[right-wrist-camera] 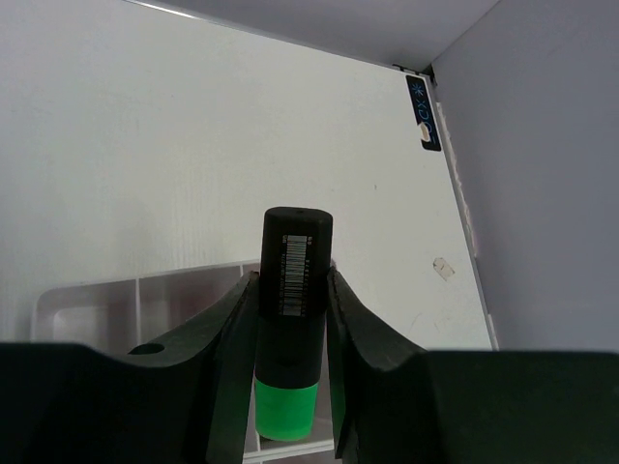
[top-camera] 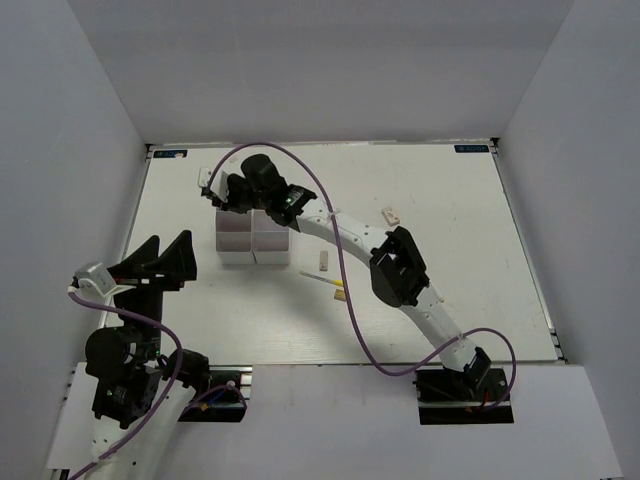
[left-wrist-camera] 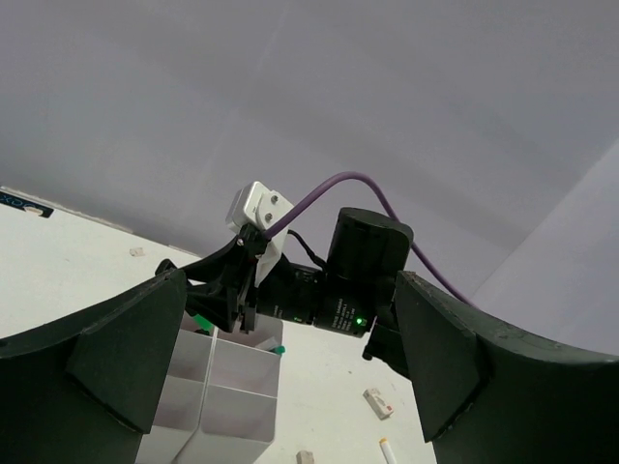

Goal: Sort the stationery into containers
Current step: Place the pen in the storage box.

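My right gripper (right-wrist-camera: 293, 282) is shut on a black highlighter (right-wrist-camera: 296, 253) with a barcode, green cap pointing down. It holds it over a back compartment of the white six-compartment organizer (right-wrist-camera: 184, 290). In the top view the right gripper (top-camera: 224, 197) hangs over the far left corner of the organizer (top-camera: 250, 242). The left wrist view shows the green cap (left-wrist-camera: 198, 323) at the organizer (left-wrist-camera: 232, 387) rim and a teal tip (left-wrist-camera: 279, 349) sticking out of a compartment. My left gripper (top-camera: 168, 252) is open and empty, left of the organizer.
On the table right of the organizer lie a beige eraser (top-camera: 390, 214), a smaller eraser (top-camera: 323, 260), a white pen with a yellow end (top-camera: 325, 280) and another small block (top-camera: 340, 295). White walls enclose the table. The right arm's purple cable (top-camera: 340, 260) loops over the middle.
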Controlling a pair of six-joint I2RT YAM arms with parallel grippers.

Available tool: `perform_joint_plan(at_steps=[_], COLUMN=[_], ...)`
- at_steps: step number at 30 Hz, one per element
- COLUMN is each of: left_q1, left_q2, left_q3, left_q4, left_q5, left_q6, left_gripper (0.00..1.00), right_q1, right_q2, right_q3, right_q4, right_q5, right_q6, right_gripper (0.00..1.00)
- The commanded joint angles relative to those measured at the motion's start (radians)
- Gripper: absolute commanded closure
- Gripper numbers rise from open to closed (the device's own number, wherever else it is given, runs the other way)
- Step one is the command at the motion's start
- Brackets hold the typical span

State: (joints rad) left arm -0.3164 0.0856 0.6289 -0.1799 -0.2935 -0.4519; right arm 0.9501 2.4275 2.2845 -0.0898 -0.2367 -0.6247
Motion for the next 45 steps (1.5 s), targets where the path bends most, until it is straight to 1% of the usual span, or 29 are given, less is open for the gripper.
perform_joint_plan(at_steps=[1,12,13,14,15,17,18,20,21,23,24,25,29,30,33,34,35,36,37,38,39,40,41,42,43,44,45], left_q1=[0.005,0.014,0.014,0.014,0.014,0.014,0.014,0.014,0.014,0.014,0.014,0.014,0.014,0.014,0.014,0.014,0.014,0.014,0.014,0.014,0.014,0.014,0.014,0.014,0.014,0.014,0.005], left_q2=[0.002,0.011,0.02,0.02,0.02,0.02,0.02,0.02,0.029,0.029,0.029,0.029,0.029,0.039,0.068,0.078,0.092,0.107,0.121,0.158,0.178,0.201,0.245,0.264,0.284,0.301,0.343], left_q3=[-0.005,-0.005,-0.005,-0.005,-0.005,-0.005,-0.005,-0.005,-0.005,-0.014,-0.014,-0.014,-0.024,-0.034,-0.052,-0.052,-0.052,-0.052,-0.052,-0.041,-0.041,-0.031,-0.031,-0.031,-0.044,-0.054,-0.064], left_q4=[-0.009,-0.009,-0.009,-0.009,-0.009,-0.009,-0.009,-0.009,-0.009,-0.009,-0.009,-0.009,0.026,0.046,0.074,0.074,0.083,0.083,0.083,0.083,0.083,0.074,0.074,0.074,0.101,0.127,0.16], left_q5=[0.027,0.036,0.036,0.036,0.036,0.036,0.036,0.036,0.036,0.036,0.048,0.062,0.126,0.145,0.218,0.258,0.278,0.313,0.327,0.327,0.338,0.353,0.362,0.402,0.431,0.456,0.515], left_q6=[0.013,0.022,0.022,0.022,0.022,0.022,0.022,0.022,0.022,0.022,0.022,0.022,0.032,0.032,0.041,0.041,0.041,0.041,0.041,0.041,0.019,0.019,0.003,-0.019,-0.034,-0.059,-0.088], left_gripper=[0.02,0.02,0.02,0.02,0.02,0.02,0.02,0.02,0.02,0.02,0.02,0.02,0.02,0.01,0.01,0.01,0.01,0.01,0.01,0.01,0.01,0.01,0.01,0.01,0.01,0.01,0.01], right_q1=[-0.022,-0.043,-0.043,-0.042,-0.043,-0.045,-0.042,-0.04,-0.04,-0.039,-0.037,-0.039,-0.043,-0.042,-0.05,-0.05,-0.057,-0.062,-0.065,-0.074,-0.085,-0.1,-0.108,-0.129,-0.137,-0.146,-0.148], right_q2=[0.018,0.077,0.081,0.079,0.077,0.071,0.071,0.065,0.059,0.042,0.021,0.018,-0.045,-0.071,-0.146,-0.209,-0.232,-0.257,-0.342,-0.37,-0.402,-0.507,-0.546,-0.623,-0.704,-0.738,-0.822], right_q3=[0.056,0.09,0.092,0.09,0.09,0.089,0.086,0.084,0.079,0.076,0.067,0.063,0.023,0.018,-0.019,-0.067,-0.089,-0.114,-0.232,-0.281,-0.392,-0.508,-0.631,-0.693,-0.803,-0.91,-0.959], right_q4=[0.113,0.153,0.147,0.144,0.131,0.119,0.11,0.102,0.095,0.091,0.063,0.052,0.012,0.009,-0.013,-0.019,-0.016,-0.014,-0.016,0.011,0.027,0.045,0.114,0.136,0.156,0.192,0.197], right_q5=[-0.035,-0.055,-0.058,-0.061,-0.065,-0.081,-0.081,-0.085,-0.082,-0.085,-0.085,-0.09,-0.089,-0.073,-0.024,-0.007,0.008,0.076,0.098,0.137,0.178,0.188,0.21,0.23,0.232,0.229,0.273], right_q6=[-0.024,-0.021,-0.018,-0.015,-0.01,-0.004,-0.003,0.008,0.02,0.029,0.037,0.048,0.088,0.092,0.131,0.146,0.149,0.148,0.145,0.138,0.141,0.143,0.148,0.154,0.154,0.155,0.151], right_gripper=[1.0,1.0,0.96,0.8,0.75,0.68,0.61,0.53,0.45,0.42,0.42,0.4,0.4,0.41,0.45,0.47,0.47,0.48,0.48,0.5,0.52,0.52,0.52,0.52,0.52,0.48,0.46])
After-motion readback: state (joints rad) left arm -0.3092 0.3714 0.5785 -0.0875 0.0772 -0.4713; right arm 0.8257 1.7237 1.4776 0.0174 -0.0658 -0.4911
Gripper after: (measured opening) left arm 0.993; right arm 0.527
